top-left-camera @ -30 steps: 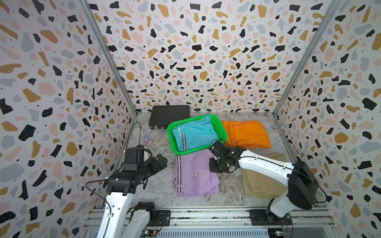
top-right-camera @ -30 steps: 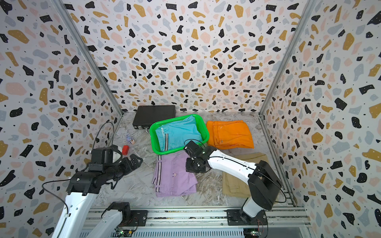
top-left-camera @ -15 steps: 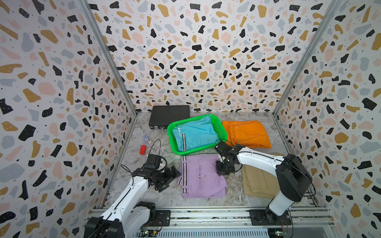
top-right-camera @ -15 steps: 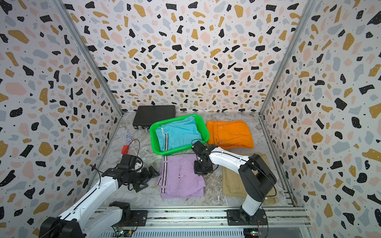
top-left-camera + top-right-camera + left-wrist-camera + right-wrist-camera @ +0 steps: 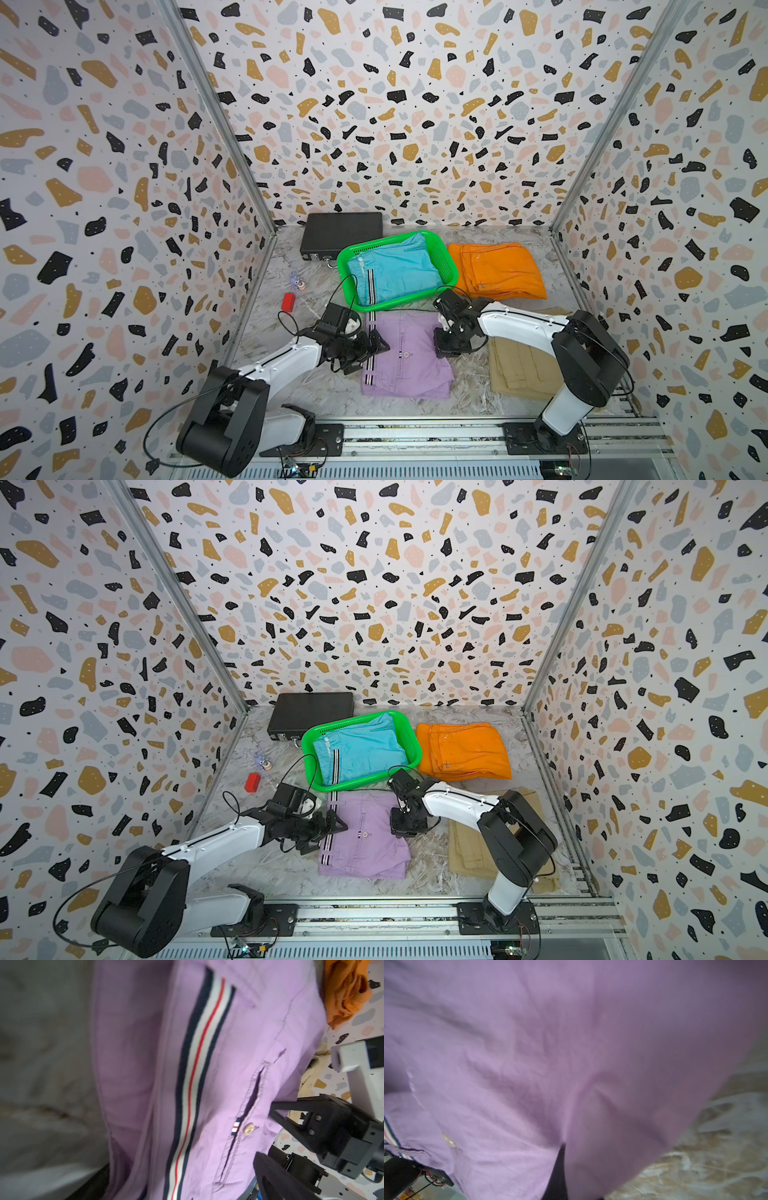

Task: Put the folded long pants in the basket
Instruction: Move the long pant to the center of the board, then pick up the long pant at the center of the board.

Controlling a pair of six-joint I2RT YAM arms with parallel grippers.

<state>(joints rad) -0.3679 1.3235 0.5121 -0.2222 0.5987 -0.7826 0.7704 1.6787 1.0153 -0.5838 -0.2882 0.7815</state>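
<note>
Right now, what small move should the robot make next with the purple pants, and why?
Probably close the left jaws on the striped edge of the lilac pants. They stand open there, while the right jaws pinch the opposite edge, so both could lift it into the basket.

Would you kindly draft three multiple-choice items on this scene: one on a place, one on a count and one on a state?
1. Where do the cyan pants lie?
A) in the green basket
B) on the black case
C) on the red block

2. How many folded pants lie outside the basket?
A) one
B) two
C) three

3. How is the right gripper?
A) wide open
B) shut on the lilac pants
C) shut on the red block

Answers:
1 A: in both top views the cyan cloth lies within the basket's walls.
2 C: the lilac pants, the orange pants and the khaki pants all lie outside it.
3 B: the right wrist view shows lilac cloth pinched at its fingers.
</note>
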